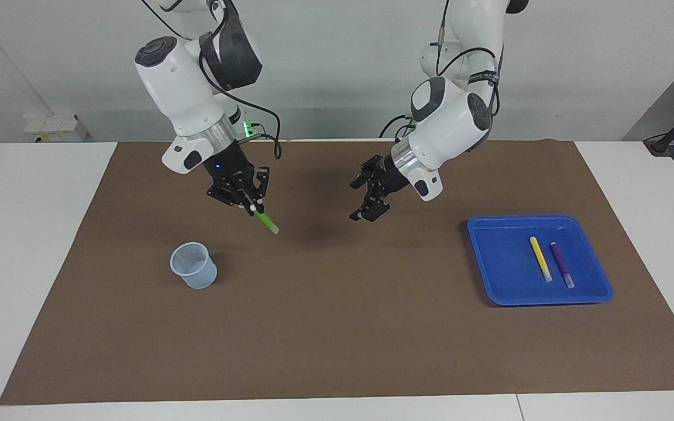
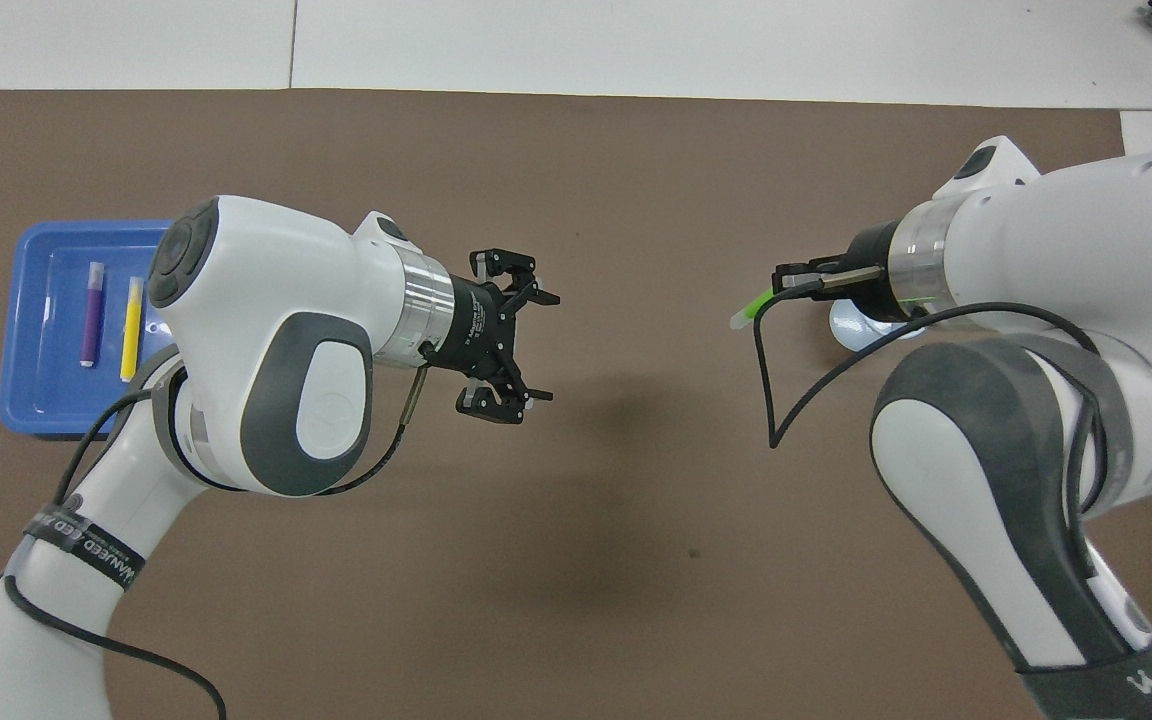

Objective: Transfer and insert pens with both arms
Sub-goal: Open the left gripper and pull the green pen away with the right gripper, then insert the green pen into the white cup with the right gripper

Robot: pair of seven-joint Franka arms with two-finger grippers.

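Facing view shows the right gripper (image 1: 250,206) up over the brown mat (image 1: 337,327), clenched on the top of the green pen (image 1: 265,221), which hangs tilted with its pale tip pointing down toward the mat's middle. The clear cup (image 1: 194,265) stands on the mat toward the right arm's end, near the pen but apart from it, and farther from the robots than the spot under the gripper. The left gripper (image 1: 366,199) hangs over the mat's middle with its fingers spread wide and nothing between them. Toward the left arm's end lies the blue tray (image 1: 501,275), with the yellow pen (image 1: 540,258) and the purple pen (image 1: 561,264) lying side by side in it, close but not touching.
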